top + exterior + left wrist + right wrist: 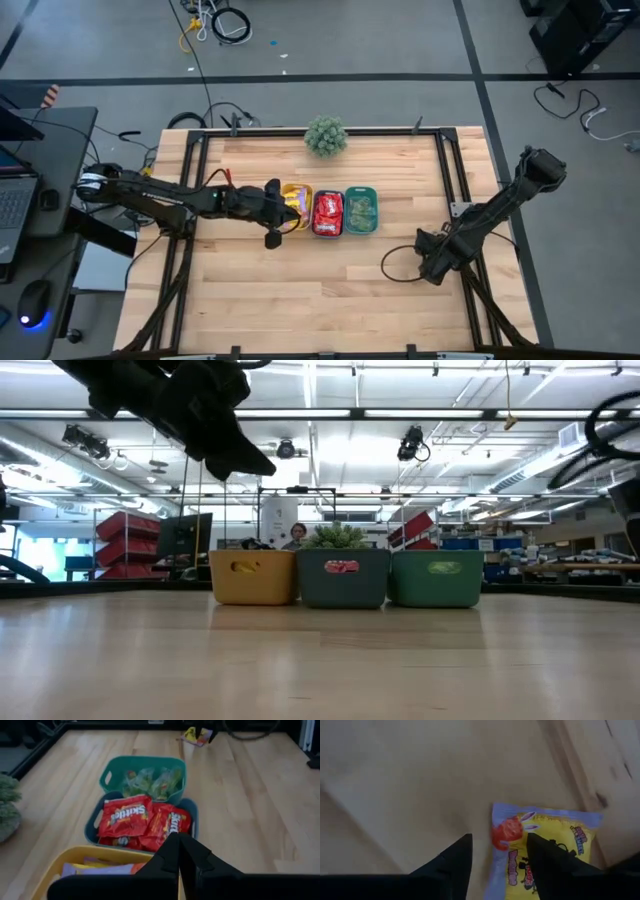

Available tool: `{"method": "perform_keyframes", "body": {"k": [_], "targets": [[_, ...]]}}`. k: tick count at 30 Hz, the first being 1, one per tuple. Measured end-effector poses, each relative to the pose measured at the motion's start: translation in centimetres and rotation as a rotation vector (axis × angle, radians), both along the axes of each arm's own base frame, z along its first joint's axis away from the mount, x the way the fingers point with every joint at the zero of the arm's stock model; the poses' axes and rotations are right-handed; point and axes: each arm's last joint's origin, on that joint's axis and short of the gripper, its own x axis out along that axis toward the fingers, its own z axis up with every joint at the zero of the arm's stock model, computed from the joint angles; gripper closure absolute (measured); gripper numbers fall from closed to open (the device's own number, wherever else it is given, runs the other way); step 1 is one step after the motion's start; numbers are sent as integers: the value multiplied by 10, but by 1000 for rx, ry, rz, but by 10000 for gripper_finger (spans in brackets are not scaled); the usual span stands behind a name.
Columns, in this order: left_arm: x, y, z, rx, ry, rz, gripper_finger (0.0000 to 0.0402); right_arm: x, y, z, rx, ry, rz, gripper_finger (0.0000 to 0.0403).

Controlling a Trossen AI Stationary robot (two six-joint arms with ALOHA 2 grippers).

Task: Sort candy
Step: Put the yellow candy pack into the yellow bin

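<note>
Hovering over the yellow tray (294,196), your left gripper (180,851) has its fingers together, empty. Your right gripper (496,851), fingers apart, straddles a yellow candy packet (545,847) lying on the table (300,290), ready to pinch it.

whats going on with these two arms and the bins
Candy is being sorted into three bins in a row: yellow bin, middle bin of red Skittles packets, teal bin of green candy. The left gripper hangs shut over the yellow bin. The right gripper is open around a yellow packet at the table's right edge.
</note>
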Motion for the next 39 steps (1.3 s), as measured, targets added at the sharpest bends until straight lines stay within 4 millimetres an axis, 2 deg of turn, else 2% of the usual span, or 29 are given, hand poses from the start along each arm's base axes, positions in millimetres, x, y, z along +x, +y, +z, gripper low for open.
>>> {"method": "perform_keyframes", "body": {"k": [7,13,15,20,26,33,39], "targets": [[0,1,0,-7,2,-1,396,0,1,-10,-38,64,33,282],[0,2,-1,-7,8,0,396,7,4,-3,-65,11,74,381],[0,2,-1,-6,13,-1,396,10,6,1,-74,-18,88,396],[1,2,1,20,-7,-7,393,29,11,19,-83,-133,122,399],[6,-7,6,157,-11,-121,369,70,16,52,-80,-407,215,402],[26,-14,17,205,-35,-204,325,114,8,88,-95,-717,353,402],[45,-18,17,215,-45,-270,283,135,1,105,-102,-896,465,402]]}}
